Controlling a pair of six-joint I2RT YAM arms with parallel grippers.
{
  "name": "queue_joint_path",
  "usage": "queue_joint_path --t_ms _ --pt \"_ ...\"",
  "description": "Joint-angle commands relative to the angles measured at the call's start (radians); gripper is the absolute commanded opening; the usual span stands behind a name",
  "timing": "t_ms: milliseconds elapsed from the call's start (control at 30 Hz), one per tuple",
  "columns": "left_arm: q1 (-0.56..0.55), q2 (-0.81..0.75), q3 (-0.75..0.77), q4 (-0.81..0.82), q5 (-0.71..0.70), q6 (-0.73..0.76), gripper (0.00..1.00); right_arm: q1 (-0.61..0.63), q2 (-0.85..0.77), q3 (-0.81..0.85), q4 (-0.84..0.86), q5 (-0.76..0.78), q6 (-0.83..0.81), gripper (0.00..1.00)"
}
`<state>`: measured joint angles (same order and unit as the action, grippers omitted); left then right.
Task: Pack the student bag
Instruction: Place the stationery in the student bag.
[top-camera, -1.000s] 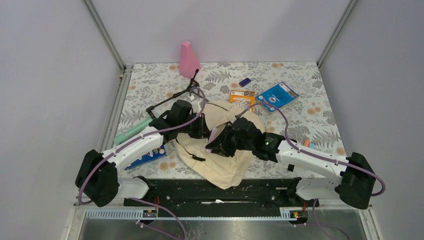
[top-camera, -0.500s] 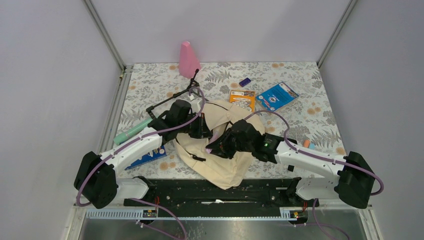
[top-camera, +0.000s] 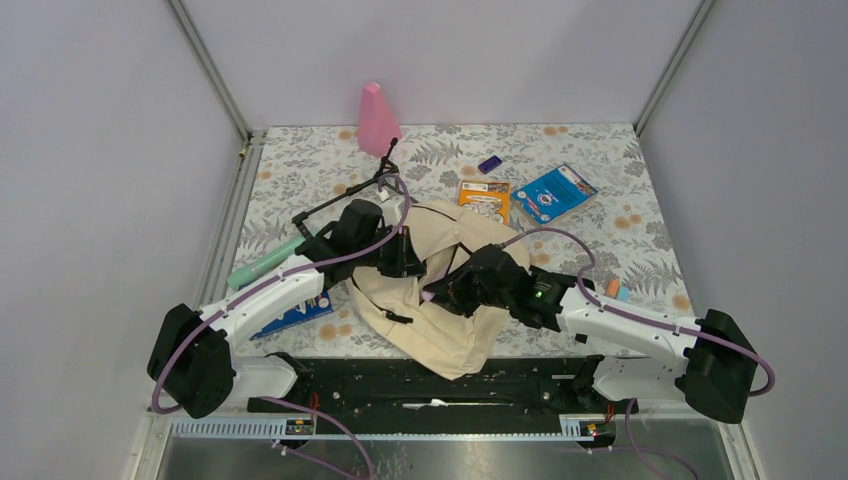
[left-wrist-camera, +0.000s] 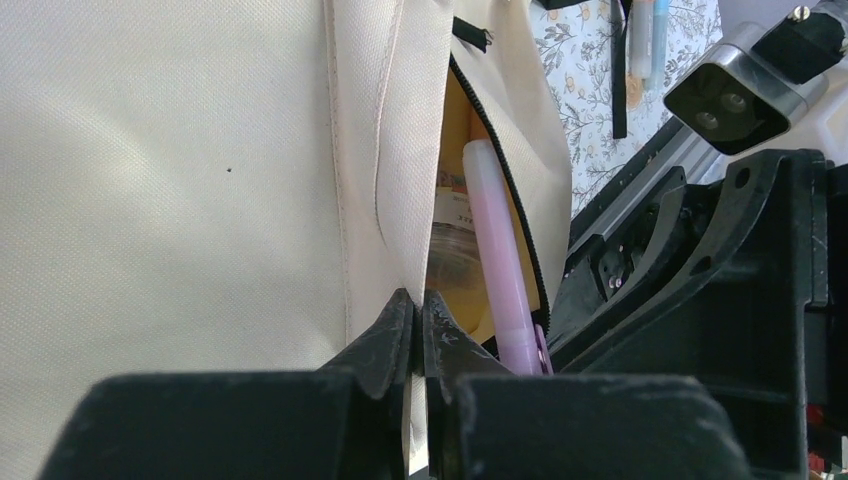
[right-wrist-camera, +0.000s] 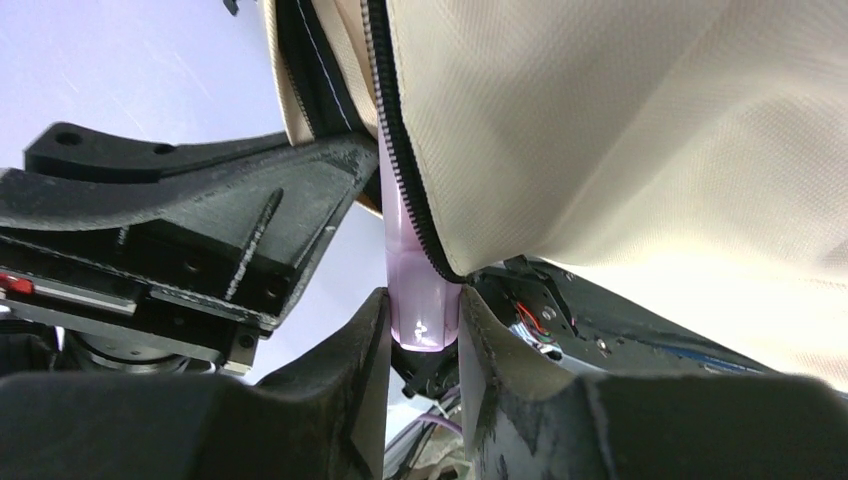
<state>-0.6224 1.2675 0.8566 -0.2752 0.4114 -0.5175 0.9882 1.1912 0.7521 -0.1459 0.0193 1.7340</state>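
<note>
pink pen (left-wrist-camera: 495, 250) in student bag (top-camera: 440, 335) | r fingers (right-wrist-camera: 340, 400) pinch it | l fingers (left-wrist-camera: 380, 345) pinch fabric

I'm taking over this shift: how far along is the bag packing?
Done: a yellow packet already sits inside the student bag. In hand: the left pincer pinches the opening's edge while the right pincer holds a pink marker in the opening. Left: the orange booklet, blue booklet, purple stick and green marker lie on the table.

1. Desk (top-camera: 300, 160) covered in a grey fern print with orange flowers
2. Plain pale grey walls (top-camera: 430, 50) stand at its far, left and right edges
3. Metal posts (top-camera: 212, 75) rise at both far corners
4. Metal rail (top-camera: 228, 230) runs along the left edge; light soft and even
</note>
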Motion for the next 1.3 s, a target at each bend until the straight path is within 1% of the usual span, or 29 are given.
queue_joint_path --t_ms 0,33,100,133,167,267,367,567,633,700,800,867,900,933,1000,1067,1167,1267 --pt "-0.003 -0.063 0.009 0.131 0.044 -0.007 0.00 0.007 -0.030 0.008 -0.017 0.100 0.028 0.19" --pt "-0.003 -0.063 0.009 0.128 0.044 -0.006 0.00 0.007 -0.028 0.012 -0.016 0.107 0.027 0.21" --pt "-0.005 -0.063 0.010 0.127 0.043 -0.007 0.00 0.007 -0.026 0.016 -0.017 0.119 0.027 0.31" --pt "-0.005 -0.064 0.010 0.125 0.043 -0.006 0.00 0.007 -0.024 0.015 -0.016 0.123 0.028 0.38" --pt "-0.005 -0.065 0.011 0.125 0.043 -0.006 0.00 0.007 -0.025 0.014 -0.016 0.131 0.030 0.42" --pt "-0.006 -0.069 0.012 0.123 0.041 -0.004 0.00 0.008 -0.029 0.007 -0.015 0.150 0.036 0.49" --pt "-0.005 -0.072 0.012 0.122 0.041 -0.003 0.00 0.007 -0.035 0.002 -0.004 0.169 0.040 0.54" --pt "-0.009 -0.071 0.014 0.118 0.042 -0.003 0.00 0.007 -0.053 0.011 -0.005 0.192 -0.003 0.55" --pt "-0.009 -0.074 0.015 0.117 0.039 -0.001 0.00 0.006 -0.065 0.023 -0.035 0.210 -0.038 0.56" --pt "-0.010 -0.075 0.015 0.116 0.035 0.000 0.00 0.006 -0.081 0.052 -0.090 0.239 -0.092 0.60" --pt "-0.009 -0.077 0.016 0.112 0.026 0.001 0.00 0.006 -0.112 0.105 -0.195 0.304 -0.189 0.62" --pt "-0.010 -0.080 0.017 0.108 0.016 0.002 0.00 0.004 -0.137 0.141 -0.255 0.372 -0.292 0.64" --pt "-0.010 -0.081 0.018 0.106 0.012 0.002 0.00 -0.002 -0.153 0.163 -0.281 0.400 -0.371 0.64" --pt "-0.010 -0.082 0.018 0.104 0.010 0.003 0.00 -0.012 -0.161 0.180 -0.321 0.428 -0.429 0.67" --pt "-0.009 -0.082 0.018 0.102 0.008 0.006 0.00 -0.069 -0.173 0.207 -0.409 0.442 -0.522 0.71" --pt "-0.009 -0.081 0.019 0.104 0.008 0.005 0.00 -0.153 -0.183 0.206 -0.456 0.425 -0.627 0.72" --pt "-0.008 -0.089 0.026 0.096 -0.001 0.014 0.00 -0.256 -0.188 0.202 -0.516 0.466 -0.778 0.75" --pt "-0.008 -0.110 0.023 0.096 -0.024 0.023 0.00 -0.355 -0.167 0.225 -0.580 0.524 -0.907 0.85"
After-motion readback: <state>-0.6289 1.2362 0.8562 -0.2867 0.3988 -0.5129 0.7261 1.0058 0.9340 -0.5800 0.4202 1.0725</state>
